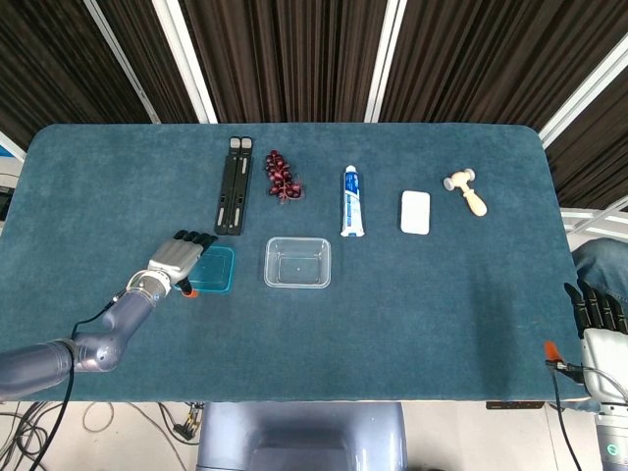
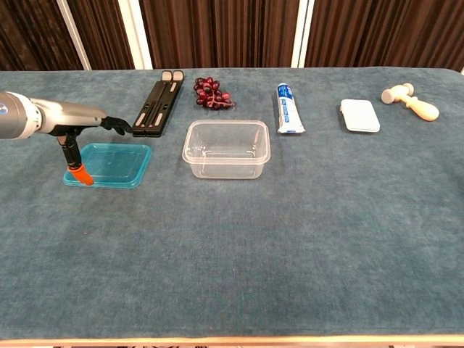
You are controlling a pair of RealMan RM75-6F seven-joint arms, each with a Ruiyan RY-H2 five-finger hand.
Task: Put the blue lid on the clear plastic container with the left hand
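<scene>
The blue lid (image 1: 216, 269) (image 2: 112, 164) lies flat on the table, left of the clear plastic container (image 1: 297, 262) (image 2: 226, 148), which stands empty and upright. My left hand (image 1: 177, 259) (image 2: 85, 123) hovers low over the lid's left part with its fingers spread above it. Its orange-tipped thumb (image 2: 78, 172) points down at the lid's near-left rim, and nothing is held. A gap of bare cloth separates the lid from the container. My right hand (image 1: 595, 310) rests off the table's near right corner, fingers straight and holding nothing; the chest view does not show it.
Along the far side lie a black folding stand (image 1: 234, 185) (image 2: 156, 102), a bunch of dark grapes (image 1: 283, 177) (image 2: 211, 93), a toothpaste tube (image 1: 352, 201) (image 2: 288, 107), a white block (image 1: 415, 212) (image 2: 359, 114) and a small wooden mallet (image 1: 466, 191) (image 2: 410, 100).
</scene>
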